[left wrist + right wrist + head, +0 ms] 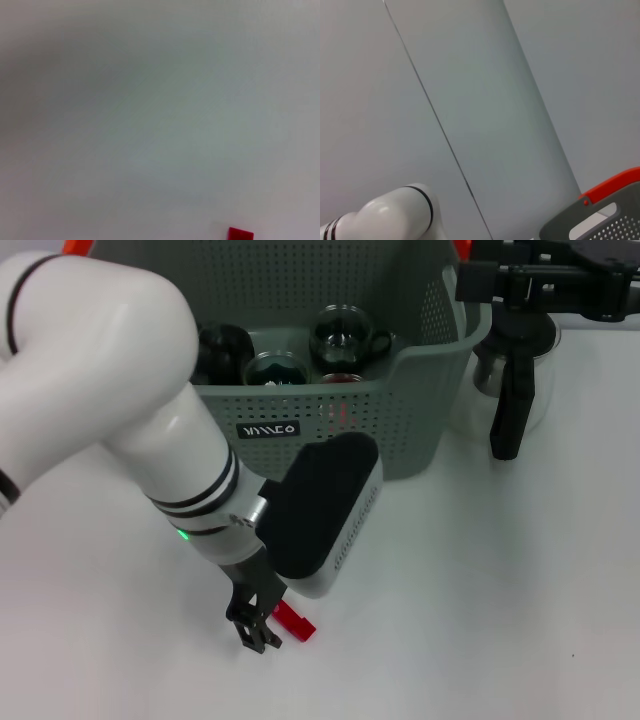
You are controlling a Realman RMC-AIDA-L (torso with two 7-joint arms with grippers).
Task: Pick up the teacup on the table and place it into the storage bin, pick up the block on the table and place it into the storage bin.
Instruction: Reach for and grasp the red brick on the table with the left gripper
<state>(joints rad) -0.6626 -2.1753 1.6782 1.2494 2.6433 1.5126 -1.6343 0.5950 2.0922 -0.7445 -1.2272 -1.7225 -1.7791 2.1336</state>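
Observation:
The small red block (296, 621) lies on the white table near the front, and its corner also shows in the left wrist view (241, 233). My left gripper (256, 630) is down at the table, right against the block's left end. The grey-green storage bin (400, 430) stands at the back centre. Glass teacups (345, 335) sit inside it. My right gripper (506, 435) hangs just right of the bin, in front of a clear glass vessel (535, 375) that may be a teacup. Whether it holds that vessel is unclear.
My bulky white left arm (120, 390) covers the left half of the head view and part of the bin's front. In the right wrist view an orange-red handle clip (615, 186) shows on the bin's rim. White table surface (480, 590) lies to the right of the block.

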